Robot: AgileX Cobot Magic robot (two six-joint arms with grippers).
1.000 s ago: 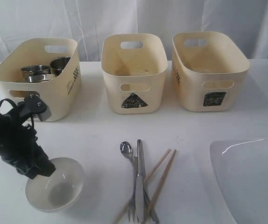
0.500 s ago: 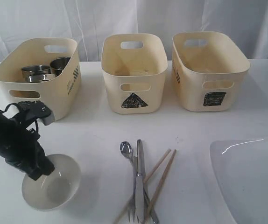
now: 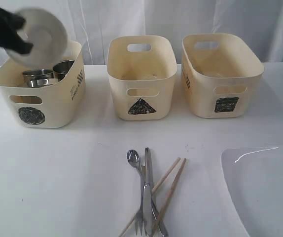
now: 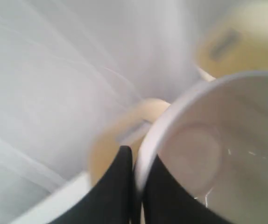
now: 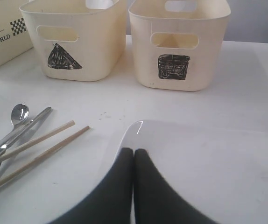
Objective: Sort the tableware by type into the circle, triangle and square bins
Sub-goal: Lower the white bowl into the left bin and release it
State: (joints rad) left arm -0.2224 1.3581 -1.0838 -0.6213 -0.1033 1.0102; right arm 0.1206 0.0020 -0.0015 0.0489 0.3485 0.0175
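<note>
The left tool (image 4: 137,186) pinches the rim of the small white bowl (image 3: 40,34), one finger inside and one outside. It holds the bowl tilted on its side in the air above the back left corner of the circle bin (image 3: 57,98). A second ago this bowl sat on the tabletop (image 3: 82,168) in front of the circle bin, with the tool lowered over its rim; half a second ago the tool had closed on it there. That spot in front of the bin is now bare.

Inside the circle bin stand three steel mugs (image 3: 62,69). The triangle bin (image 3: 141,74) and the square bin (image 3: 220,79) stand to the right of the circle bin, as before. The spoon (image 3: 133,158), knife (image 3: 147,192), fork (image 3: 140,224) and chopsticks (image 3: 170,192) lie unmoved in front and to the right of the circle bin. The large white plate (image 3: 265,187) is farther right, also unmoved. The right tool (image 5: 134,154) is pressed together, empty, over that plate.
</note>
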